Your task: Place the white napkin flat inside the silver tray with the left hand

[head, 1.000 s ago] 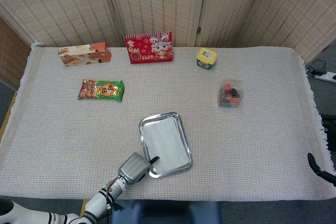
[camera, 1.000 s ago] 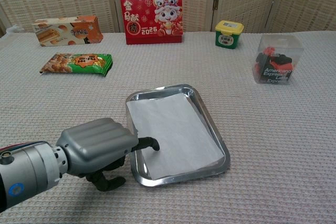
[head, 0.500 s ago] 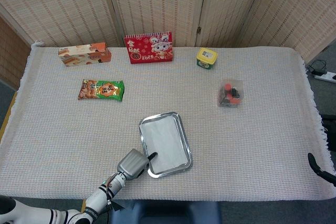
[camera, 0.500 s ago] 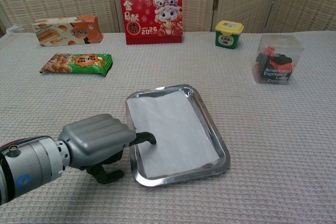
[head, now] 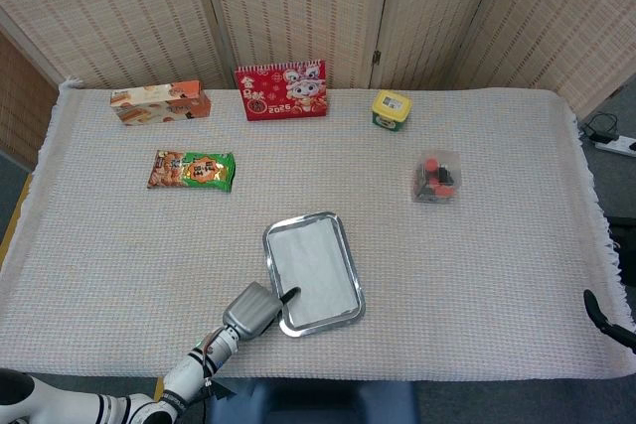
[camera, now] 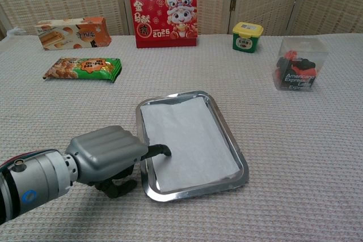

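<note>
The grey metal left hand (camera: 108, 152) sits at the near left edge of the shiny rectangular silver tray (camera: 237, 150), its back turned up. One dark fingertip (camera: 164, 151) reaches over the rim and rests on the flat white paper napkin (camera: 187, 140); the other fingers curl down onto the cloth outside the tray. Nothing is pinched in it, so far as the chest view shows. In the head view the same left hand (head: 252, 308) lies at the tray's (head: 346, 255) near left corner.

The white napkin (head: 313, 265) lies spread inside the tray, smooth, covering most of the floor, its far left corner riding slightly up the rim.

Only a dark curved part of the right hand (head: 606, 319) shows at the table's right edge; I cannot tell how its fingers stand.

Farther out on the woven beige tablecloth (camera: 295, 140) a clear plastic box (camera: 299, 64) reads "Americano Express", and a red desk calendar (camera: 163, 18) shows "2026". Also there: a green snack packet (camera: 83, 68), an orange biscuit carton (camera: 72, 32) and a yellow-lidded green jar (camera: 247, 37).

Against a second ago, the napkin's near edge has drawn back from the tray's near rim and lies squarer; the fingertip sits slightly farther up.
</note>
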`<state>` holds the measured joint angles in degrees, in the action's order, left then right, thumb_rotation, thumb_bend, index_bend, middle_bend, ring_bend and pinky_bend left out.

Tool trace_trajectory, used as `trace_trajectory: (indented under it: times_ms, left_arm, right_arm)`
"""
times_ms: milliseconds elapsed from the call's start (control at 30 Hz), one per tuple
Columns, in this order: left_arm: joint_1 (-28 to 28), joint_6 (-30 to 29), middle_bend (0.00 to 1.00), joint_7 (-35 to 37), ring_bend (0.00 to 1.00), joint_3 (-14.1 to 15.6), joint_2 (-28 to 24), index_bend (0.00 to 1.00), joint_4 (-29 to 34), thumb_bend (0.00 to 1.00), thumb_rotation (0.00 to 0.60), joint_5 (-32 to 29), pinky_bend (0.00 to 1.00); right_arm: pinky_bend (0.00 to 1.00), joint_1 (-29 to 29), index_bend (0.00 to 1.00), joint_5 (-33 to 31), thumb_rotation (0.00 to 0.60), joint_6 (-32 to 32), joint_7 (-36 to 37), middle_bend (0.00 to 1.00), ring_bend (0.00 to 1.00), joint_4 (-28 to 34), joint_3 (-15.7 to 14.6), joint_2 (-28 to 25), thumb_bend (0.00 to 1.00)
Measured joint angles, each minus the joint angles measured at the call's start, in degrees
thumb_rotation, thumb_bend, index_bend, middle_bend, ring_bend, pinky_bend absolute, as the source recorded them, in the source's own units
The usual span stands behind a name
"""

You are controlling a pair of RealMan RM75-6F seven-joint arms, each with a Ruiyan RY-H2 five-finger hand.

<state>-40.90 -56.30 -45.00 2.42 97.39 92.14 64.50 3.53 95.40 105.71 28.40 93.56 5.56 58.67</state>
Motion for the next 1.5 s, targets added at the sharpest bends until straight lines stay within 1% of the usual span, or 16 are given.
trace_trajectory:
  times_ms: [267, 567, 667, 767, 800, 900, 933, 967, 1000, 1033, 1100, 1133, 1200, 1267, 1400, 1500]
  left_arm:
    - [-0.08, 0.19, 1.00, 1.42, 1.00, -0.11, -0.04, 0.13, -0.69, 0.44, 0.600, 1.17, 1.00]
    - [0.59, -3.04, 1.00, 2.59, 0.98, -0.68, -1.46, 0.05, 1.30, 0.44, 0.600, 4.82, 1.00]
    - [1.11, -4.91, 1.00, 1.92, 0.93, -0.75, -3.15, 0.05, 3.33, 0.44, 0.600, 5.82, 1.00]
    - [2.28, -8.05, 0.98, 1.73, 0.78, -0.71, -5.38, 0.05, 5.37, 0.44, 0.600, 7.35, 0.96]
    - [2.84, -9.30, 0.94, 1.99, 0.71, -0.64, -6.11, 0.05, 5.88, 0.44, 0.600, 8.01, 0.91]
    - [5.65, -14.08, 0.71, 3.69, 0.51, 0.07, -9.17, 0.02, 7.56, 0.41, 0.600, 10.22, 0.68]
    - [6.77, -15.54, 0.59, 4.28, 0.41, 0.47, -10.33, 0.01, 8.11, 0.40, 0.600, 10.79, 0.54]
    - [8.37, -17.45, 0.53, 5.14, 0.36, 1.07, -11.91, 0.00, 8.77, 0.39, 0.600, 11.53, 0.45]
    - [9.59, -18.87, 0.45, 5.83, 0.28, 1.48, -13.07, 0.00, 9.13, 0.38, 0.600, 12.11, 0.33]
    - [10.79, -20.30, 0.39, 6.59, 0.23, 1.85, -14.14, 0.00, 9.35, 0.37, 0.600, 12.67, 0.22]
    - [13.58, -23.78, 0.32, 8.82, 0.17, 2.56, -16.09, 0.03, 9.44, 0.37, 0.600, 13.83, 0.10]
    - [14.78, -25.33, 0.29, 9.97, 0.15, 2.81, -16.64, 0.06, 9.26, 0.36, 0.600, 14.32, 0.06]
    - [17.67, -28.98, 0.23, 12.66, 0.12, 3.45, -17.75, 0.08, 7.99, 0.35, 0.600, 15.46, 0.05]
    - [20.65, -32.36, 0.18, 15.33, 0.07, 4.10, -18.81, 0.06, 5.83, 0.32, 0.600, 16.34, 0.02]
    - [25.02, -37.93, 0.12, 21.15, 0.02, 4.43, -20.26, 0.05, 2.99, 0.29, 0.600, 18.06, 0.01]
    - [27.33, -41.11, 0.12, 26.50, 0.01, 4.25, -21.42, 0.06, 1.10, 0.28, 0.600, 19.10, 0.01]
  right_arm:
    - [0.00, 0.51, 0.00, 0.19, 0.600, 0.75, -0.17, 0.00, 0.00, -0.16, -0.12, 0.00, 0.41]
    - [0.00, 0.50, 0.00, 0.68, 0.600, 0.79, 0.03, 0.00, 0.00, -0.27, -0.27, -0.02, 0.41]
    - [0.00, 0.33, 0.00, 0.91, 0.600, 0.48, 0.20, 0.00, 0.00, -0.29, -0.40, -0.08, 0.41]
    - [0.00, 0.20, 0.00, 1.41, 0.600, 0.30, 0.36, 0.00, 0.00, -0.44, -0.63, -0.16, 0.41]
    - [0.00, 0.16, 0.00, 1.51, 0.600, 0.26, 0.27, 0.00, 0.00, -0.49, -0.66, -0.13, 0.41]
    - [0.00, -0.07, 0.00, 1.95, 0.600, -0.11, -0.73, 0.00, 0.00, -0.75, -0.87, 0.19, 0.41]
    - [0.00, -0.24, 0.00, 2.30, 0.600, -0.52, -1.27, 0.00, 0.00, -0.81, -1.08, 0.36, 0.41]
    - [0.00, -0.31, 0.00, 2.40, 0.600, -0.69, -1.51, 0.00, 0.00, -0.83, -1.15, 0.44, 0.41]
    - [0.00, -0.43, 0.00, 2.53, 0.600, -0.93, -1.91, 0.00, 0.00, -0.86, -1.24, 0.55, 0.41]
    - [0.00, -0.61, 0.00, 2.64, 0.600, -1.22, -2.56, 0.00, 0.00, -0.91, -1.29, 0.75, 0.41]
    - [0.00, -0.90, 0.00, 2.82, 0.600, -1.71, -3.81, 0.00, 0.00, -1.07, -1.35, 1.23, 0.41]
    - [0.00, -1.16, 0.00, 3.06, 0.600, -2.21, -4.81, 0.00, 0.00, -1.26, -1.48, 1.63, 0.41]
    - [0.00, -1.61, 0.00, 3.56, 0.600, -3.40, -6.02, 0.00, 0.00, -1.55, -1.90, 2.13, 0.41]
    - [0.00, -2.21, 0.00, 4.08, 0.600, -5.17, -7.27, 0.00, 0.00, -1.93, -2.50, 2.56, 0.41]
    - [0.00, -3.49, 0.00, 4.72, 0.600, -8.15, -9.61, 0.00, 0.00, -2.66, -3.49, 3.34, 0.41]
    - [0.00, -4.18, 0.00, 4.78, 0.600, -9.45, -11.09, 0.00, 0.00, -3.05, -3.84, 4.04, 0.41]
